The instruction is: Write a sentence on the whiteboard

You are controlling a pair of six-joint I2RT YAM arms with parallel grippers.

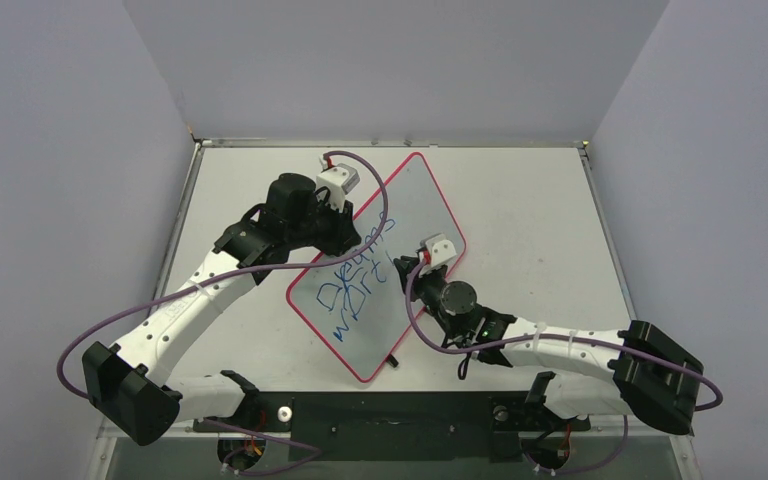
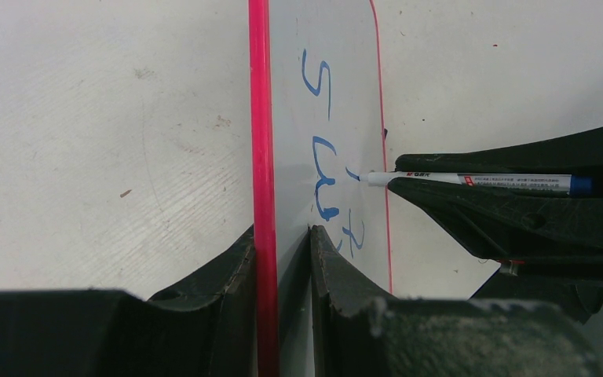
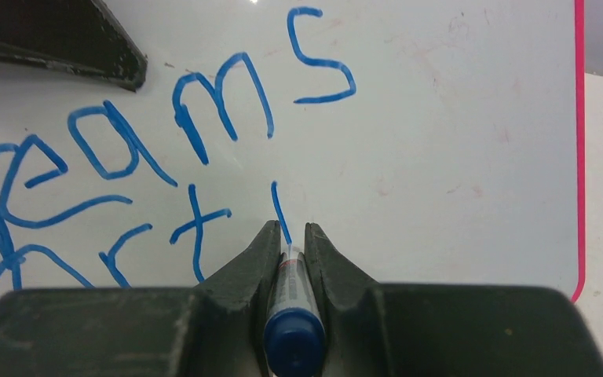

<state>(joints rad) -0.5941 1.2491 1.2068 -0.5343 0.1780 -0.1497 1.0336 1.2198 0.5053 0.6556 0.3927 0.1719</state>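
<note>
blue looping sentence (image 1: 358,283) on glossy whiteboard (image 1: 415,205); right claw (image 3: 289,228) pinching slim marker (image 3: 292,314).

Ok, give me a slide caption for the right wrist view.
Right gripper holds a blue marker, tip touching the whiteboard at the end of the handwritten sentence.

On the whiteboard (image 3: 455,157), the blue sentence (image 3: 220,102) shows "eams" at the upper left of the right wrist view, with "rt" and a lone stroke beneath. From above, its first line reads "Dreams". The print on the marker (image 2: 479,181) label is too small to read.
</note>
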